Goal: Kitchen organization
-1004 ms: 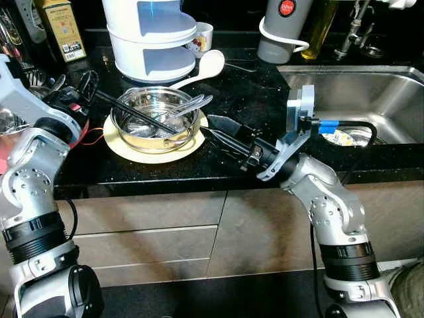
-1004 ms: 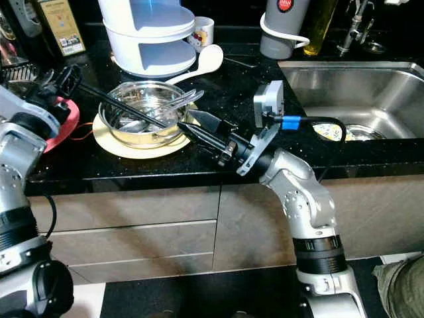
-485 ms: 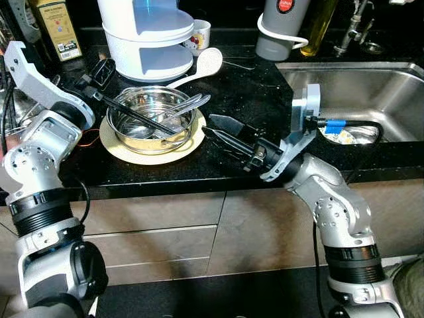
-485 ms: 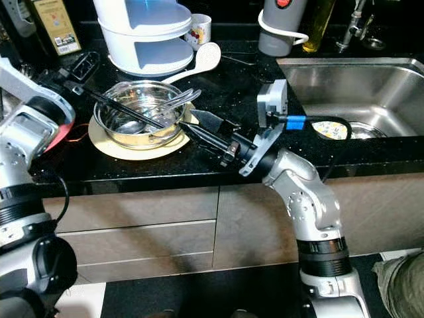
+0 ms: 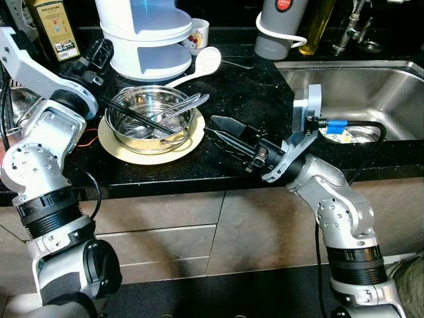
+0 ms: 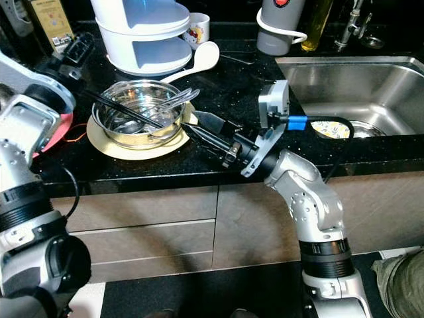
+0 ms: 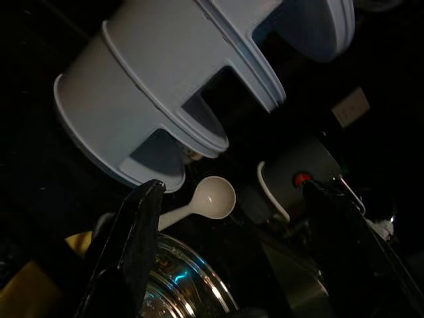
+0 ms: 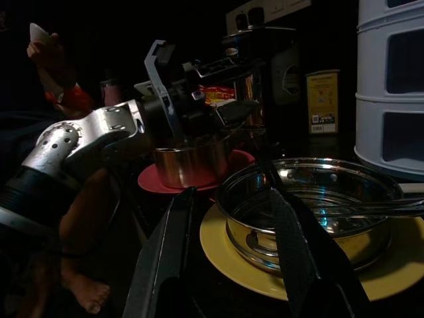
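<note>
A steel bowl holding several spoons and forks sits on a yellow plate on the black counter. My left gripper is open, reaching in from the left. A black stick lies slantwise across the bowl's mouth. My right gripper is also open with nothing between its fingers. Its tips hover just off the plate's right edge and point at the bowl.
A white stacked steamer, a white rice spoon and a mug stand behind the bowl. A grey flask and the steel sink are to the right. A copper pot on a red plate is left of the bowl.
My left wrist has risen and swung back towards the steamer, while the black stick stays across the bowl. The right gripper has barely moved.
</note>
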`<state>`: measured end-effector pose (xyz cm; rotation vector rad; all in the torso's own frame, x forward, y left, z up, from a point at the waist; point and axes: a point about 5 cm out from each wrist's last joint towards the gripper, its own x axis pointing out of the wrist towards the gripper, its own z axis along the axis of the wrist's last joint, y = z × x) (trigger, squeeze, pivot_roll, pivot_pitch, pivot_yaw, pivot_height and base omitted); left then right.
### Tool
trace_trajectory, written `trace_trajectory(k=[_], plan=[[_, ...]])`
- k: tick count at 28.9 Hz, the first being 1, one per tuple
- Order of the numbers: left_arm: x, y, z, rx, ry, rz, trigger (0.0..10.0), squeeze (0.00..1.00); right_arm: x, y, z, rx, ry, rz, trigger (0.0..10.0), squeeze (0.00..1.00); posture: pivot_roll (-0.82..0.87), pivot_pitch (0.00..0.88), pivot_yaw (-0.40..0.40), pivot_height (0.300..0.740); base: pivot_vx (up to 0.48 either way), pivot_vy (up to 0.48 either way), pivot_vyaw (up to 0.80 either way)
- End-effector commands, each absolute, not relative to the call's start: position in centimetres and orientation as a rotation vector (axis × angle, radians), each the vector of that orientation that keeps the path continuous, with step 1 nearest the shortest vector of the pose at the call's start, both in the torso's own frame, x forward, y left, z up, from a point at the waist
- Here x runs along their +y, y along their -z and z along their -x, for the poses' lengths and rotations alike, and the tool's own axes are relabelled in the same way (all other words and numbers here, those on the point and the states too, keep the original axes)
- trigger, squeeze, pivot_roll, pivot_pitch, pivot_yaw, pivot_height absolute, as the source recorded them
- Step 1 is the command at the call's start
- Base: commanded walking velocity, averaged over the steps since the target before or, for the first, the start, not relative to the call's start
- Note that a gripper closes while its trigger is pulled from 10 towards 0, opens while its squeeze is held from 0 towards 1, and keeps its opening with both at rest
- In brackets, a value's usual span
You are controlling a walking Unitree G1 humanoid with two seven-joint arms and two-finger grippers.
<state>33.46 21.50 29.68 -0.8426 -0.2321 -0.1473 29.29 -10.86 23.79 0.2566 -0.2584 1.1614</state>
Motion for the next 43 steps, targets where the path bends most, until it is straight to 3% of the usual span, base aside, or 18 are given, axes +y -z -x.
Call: trace_trajectory(k=[1,6,12,21,43], plan=[[21.0,-29.7,-32.7,-0.226,0.139,0.867,10.0,0.00,-10.8,-23.7,-29.1,-0.252,-1.167,-0.259,10.0,0.00,0.05,0.073,-0.035,0.732,0.000,0.000,0.00],[20.7,-28.4,-31.1,-0.177,-0.019,0.943,10.0,0.00,-10.9,-23.7,-29.1,-0.246,-1.166,-0.260,10.0,0.00,0.06,0.077,-0.037,0.732,0.000,0.000,0.00],[20.6,-26.5,-30.5,-0.097,-0.078,0.989,10.0,0.00,-10.9,-23.6,-29.1,-0.244,-1.167,-0.258,10.0,0.00,0.06,0.076,-0.037,0.732,0.000,0.000,0.00],[22.9,-25.7,-30.6,-0.072,-0.195,0.986,10.0,0.00,-11.0,-23.6,-29.2,-0.240,-1.157,-0.250,10.0,0.00,0.06,0.067,-0.037,0.732,0.000,0.000,0.00],[23.6,-25.4,-34.6,-0.021,-0.063,0.936,10.0,0.00,-11.5,-23.8,-29.4,-0.241,-1.137,-0.227,10.0,0.00,0.02,0.056,-0.040,0.732,0.000,0.000,0.00]])
